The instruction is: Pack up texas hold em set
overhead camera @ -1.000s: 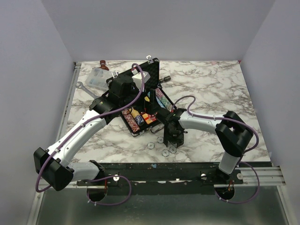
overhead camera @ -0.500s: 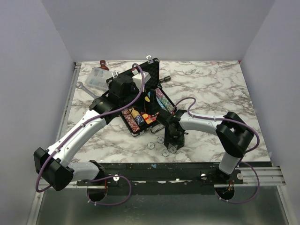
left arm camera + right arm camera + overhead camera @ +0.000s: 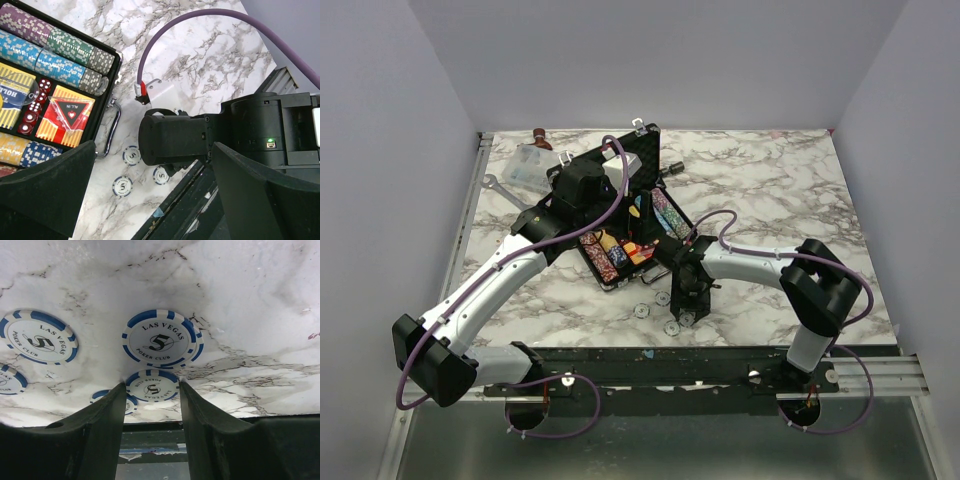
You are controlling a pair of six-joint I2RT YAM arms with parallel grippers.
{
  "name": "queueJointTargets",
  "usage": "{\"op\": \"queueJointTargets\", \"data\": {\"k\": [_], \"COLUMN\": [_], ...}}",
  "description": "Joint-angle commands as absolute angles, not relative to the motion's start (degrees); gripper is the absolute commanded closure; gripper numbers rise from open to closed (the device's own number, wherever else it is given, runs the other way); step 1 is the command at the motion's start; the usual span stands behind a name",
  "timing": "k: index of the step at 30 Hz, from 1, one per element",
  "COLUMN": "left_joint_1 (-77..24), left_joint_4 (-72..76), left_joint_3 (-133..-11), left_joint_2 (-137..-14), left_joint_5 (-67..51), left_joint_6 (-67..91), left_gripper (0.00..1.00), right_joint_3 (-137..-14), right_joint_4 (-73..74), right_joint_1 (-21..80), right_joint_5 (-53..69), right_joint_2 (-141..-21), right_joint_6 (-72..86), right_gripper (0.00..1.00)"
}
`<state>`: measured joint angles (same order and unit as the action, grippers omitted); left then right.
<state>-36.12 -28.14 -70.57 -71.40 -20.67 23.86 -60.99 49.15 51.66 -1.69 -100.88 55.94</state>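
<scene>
The black briefcase [image 3: 603,282] lies open in the middle of the table, its lid [image 3: 632,160] standing up behind. In the left wrist view its chip rows [image 3: 50,45], a red-yellow card box [image 3: 65,117] and its silver handle [image 3: 112,130] show. Several loose pale chips [image 3: 641,310] lie on the marble in front of it. My right gripper [image 3: 152,386] points down among them, both fingers pressed against the edges of one chip [image 3: 152,387] lying flat on the table. Two more chips [image 3: 162,340] [image 3: 39,337] lie just beyond. My left gripper [image 3: 155,200] hangs wide open above the case, holding nothing.
A clear plastic box [image 3: 525,165] and a silver wrench [image 3: 505,192] lie at the back left. A small black part [image 3: 675,168] sits right of the lid. The black rail [image 3: 700,360] at the table's near edge runs close in front of the loose chips.
My right gripper has shifted slightly toward the near edge among the loose chips, and its jaws have narrowed around one. The left arm has not moved.
</scene>
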Motion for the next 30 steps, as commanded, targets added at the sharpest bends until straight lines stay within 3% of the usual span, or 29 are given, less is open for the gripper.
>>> {"op": "queueJointTargets", "data": {"k": [1,12,23,30], "left_joint_1": [-36.34,-36.39,-36.34,-36.38], "left_joint_4": [-26.94,-26.85,-26.84,-26.87], "left_joint_3": [-70.27,-70.2,-70.18,-70.17], "left_joint_2": [-71.72,-72.08,-72.07,-71.81], "left_joint_5": [-21.76,-21.89,-21.89,-21.8], "left_joint_6": [23.99,23.99,23.99,23.99], "left_gripper": [0.03,0.03,0.03,0.03], "right_joint_3": [-58.89,-61.1,-65.13,-69.44], "right_joint_4": [49.79,50.79,54.61,56.3], "right_joint_1": [52.3,52.29,52.19,51.35], "right_joint_5": [-4.39,-5.7,-8.77,-13.23], "right_joint_2": [-103.51,-98.13,-96.28,-101.25], "right_joint_6": [57.02,58.11,57.42,55.89], "right_gripper": [0.53,0.6,0.61,0.59]}}
